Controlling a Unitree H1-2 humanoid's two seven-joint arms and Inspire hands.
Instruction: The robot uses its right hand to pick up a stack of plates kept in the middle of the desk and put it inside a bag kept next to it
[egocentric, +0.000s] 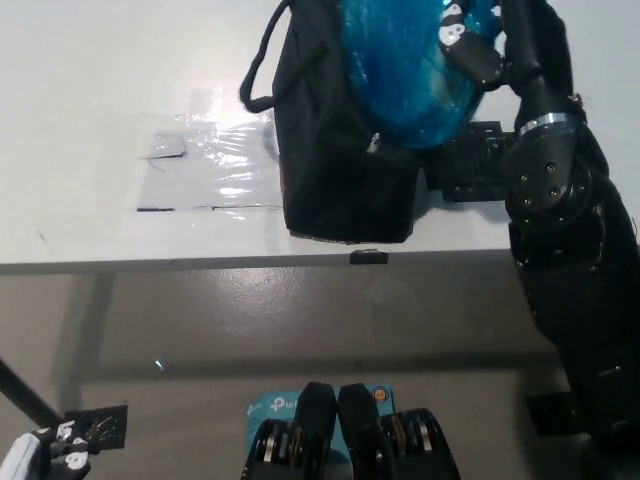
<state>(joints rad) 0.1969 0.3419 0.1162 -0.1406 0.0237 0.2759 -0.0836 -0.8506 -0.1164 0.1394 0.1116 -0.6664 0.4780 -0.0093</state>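
A stack of blue plates (405, 70) wrapped in clear film stands on edge in the mouth of the black bag (335, 165), its lower part sunk inside. My black right hand (470, 45) is shut on the stack's right rim, with the arm coming up along the picture's right side. The bag stands on the white desk (90, 100) near its front edge, its side bulging and one handle loop hanging to the left. My white left hand (30, 458) rests at the bottom left corner, below the desk; its fingers are too cut off to judge.
A patch of shiny clear tape (205, 165) lies on the desk left of the bag. A black marker sheet (475, 165) lies right of the bag, partly under my right arm. Below the desk edge is grey floor.
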